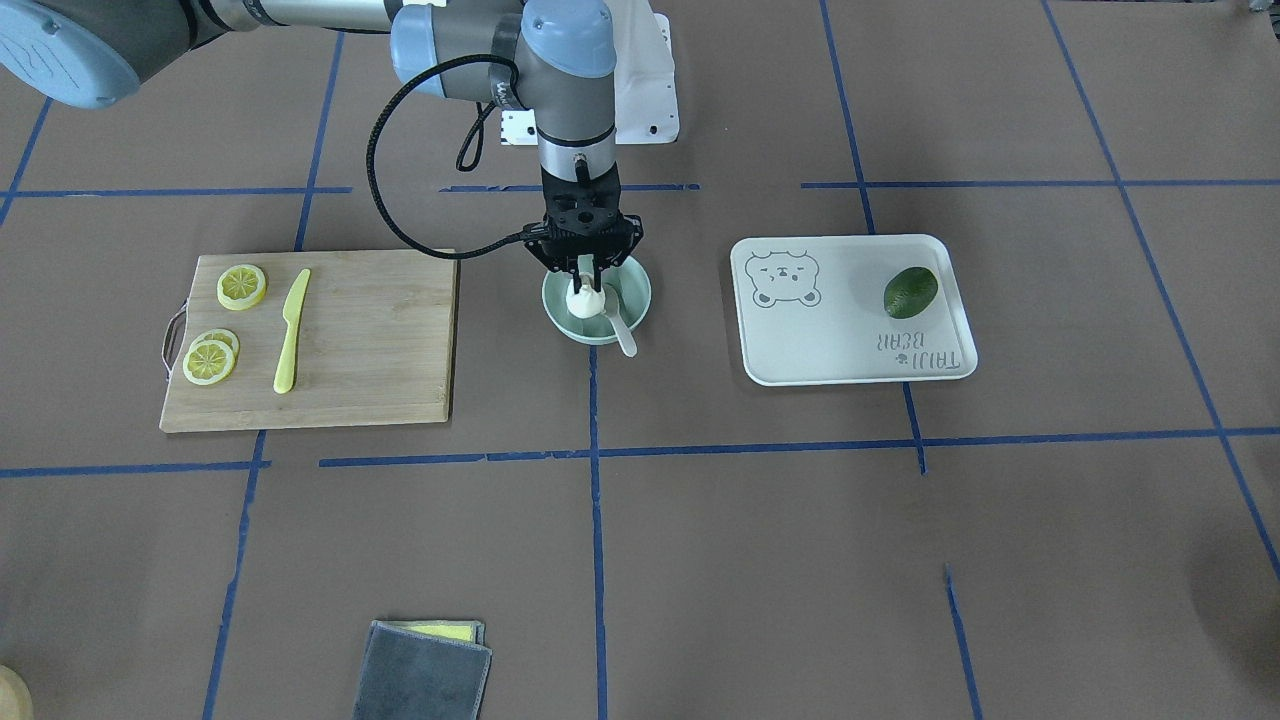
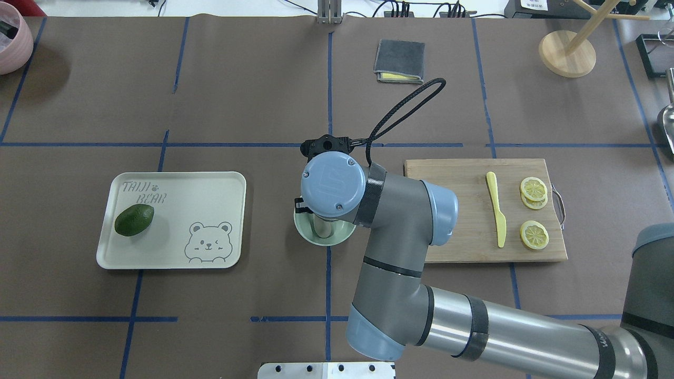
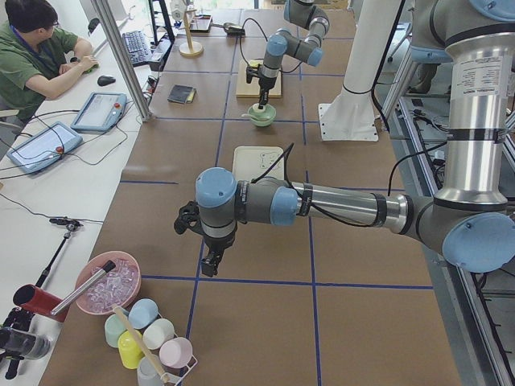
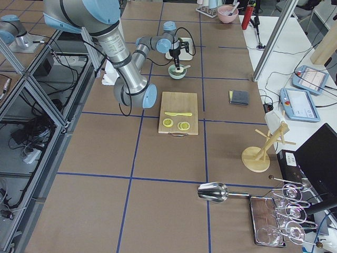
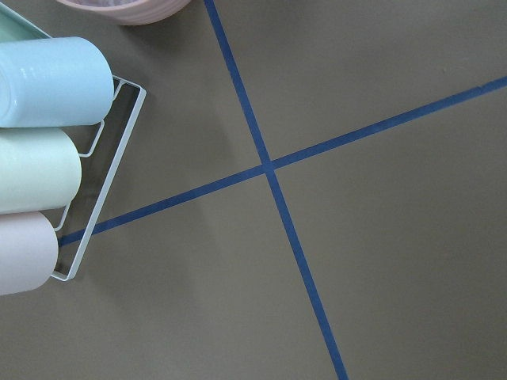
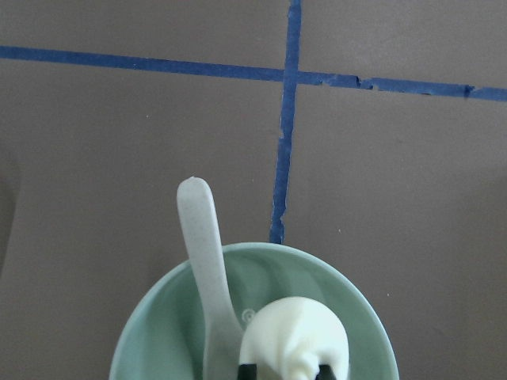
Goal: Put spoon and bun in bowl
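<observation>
**Front-facing view, read from left to right.** On the left, a wooden cutting board (image 1: 370, 340) carried three lemon slices (image 1: 242, 286) and a yellow knife (image 1: 292, 330). These were left well apart from the work, presumably because they form no part of the task.

At the centre, the bowl (image 1: 640, 290) stood on the desk (image 1: 700, 560) with the right arm (image 1: 572, 140) held vertically above it. The right arm's jaws were opening at the flanks of the bun (image 1: 583, 300), which was left with its pleated top upward, inside the rim and toward the bowl's left side. Whether the bun touched the bowl's floor could not be told.

The spoon (image 1: 622, 335) lay just right of the bun. Its scoop was in the bowl and its handle was leaned over the near rim, so that room was left for the bun. The spoon step was judged done and the bun step nearly so. A full release and a straight lift, clear of the handle, were judged to be required.

On the right, a white bear-print tray (image 1: 850, 350) held a green avocado (image 1: 910, 291) and was not involved.

Beyond the tray and outside this view, the left arm (image 3: 322, 205) was parked over bare desk near a rack of cups (image 5: 47, 166), out of the way. The state of the left arm's jaws could not be told.
</observation>
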Robot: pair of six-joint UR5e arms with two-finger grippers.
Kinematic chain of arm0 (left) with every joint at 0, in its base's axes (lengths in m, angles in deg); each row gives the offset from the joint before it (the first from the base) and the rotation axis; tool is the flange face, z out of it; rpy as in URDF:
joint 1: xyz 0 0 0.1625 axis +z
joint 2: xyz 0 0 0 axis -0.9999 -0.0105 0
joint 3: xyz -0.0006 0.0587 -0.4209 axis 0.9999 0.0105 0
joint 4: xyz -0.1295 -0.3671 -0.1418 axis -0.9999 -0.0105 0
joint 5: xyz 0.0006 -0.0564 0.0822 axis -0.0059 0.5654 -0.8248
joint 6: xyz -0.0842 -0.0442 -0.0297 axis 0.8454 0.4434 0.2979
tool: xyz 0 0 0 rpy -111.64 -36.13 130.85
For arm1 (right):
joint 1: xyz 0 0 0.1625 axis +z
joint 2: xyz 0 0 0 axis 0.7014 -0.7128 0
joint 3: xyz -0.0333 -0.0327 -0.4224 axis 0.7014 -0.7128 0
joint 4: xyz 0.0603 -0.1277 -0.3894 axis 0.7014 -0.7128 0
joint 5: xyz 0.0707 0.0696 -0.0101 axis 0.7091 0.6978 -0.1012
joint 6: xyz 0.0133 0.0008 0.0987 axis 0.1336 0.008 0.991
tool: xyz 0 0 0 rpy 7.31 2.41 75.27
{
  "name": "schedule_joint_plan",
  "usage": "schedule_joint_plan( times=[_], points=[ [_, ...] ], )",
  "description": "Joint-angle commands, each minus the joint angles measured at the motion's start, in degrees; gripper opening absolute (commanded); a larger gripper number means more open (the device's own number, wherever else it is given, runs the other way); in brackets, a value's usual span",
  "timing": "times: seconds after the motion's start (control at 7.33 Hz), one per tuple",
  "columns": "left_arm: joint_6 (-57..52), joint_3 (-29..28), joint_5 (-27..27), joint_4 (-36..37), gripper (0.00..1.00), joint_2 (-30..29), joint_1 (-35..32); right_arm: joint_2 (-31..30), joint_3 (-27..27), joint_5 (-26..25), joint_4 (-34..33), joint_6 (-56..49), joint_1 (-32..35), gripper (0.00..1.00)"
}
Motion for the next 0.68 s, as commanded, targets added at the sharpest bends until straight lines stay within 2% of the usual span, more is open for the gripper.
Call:
schedule_joint_plan(
  times=[0.0, 0.27, 0.55],
  points=[
    [0.0, 0.1, 0.1, 0.0, 1.00, -0.1, 0.0, 0.0, 0.1, -1.9, -0.1, -0.3, -0.5, 1.00],
    [0.0, 0.1, 0.1, 0.0, 1.00, -0.2, 0.0, 0.2, 1.5, -1.1, -0.1, -1.1, -0.3, 1.00],
    [-0.1, 0.1, -0.3, 0.0, 1.00, -0.2, 0.0, 0.0, 4.2, 5.8, -2.5, -6.3, 6.8, 1.00]
  ],
)
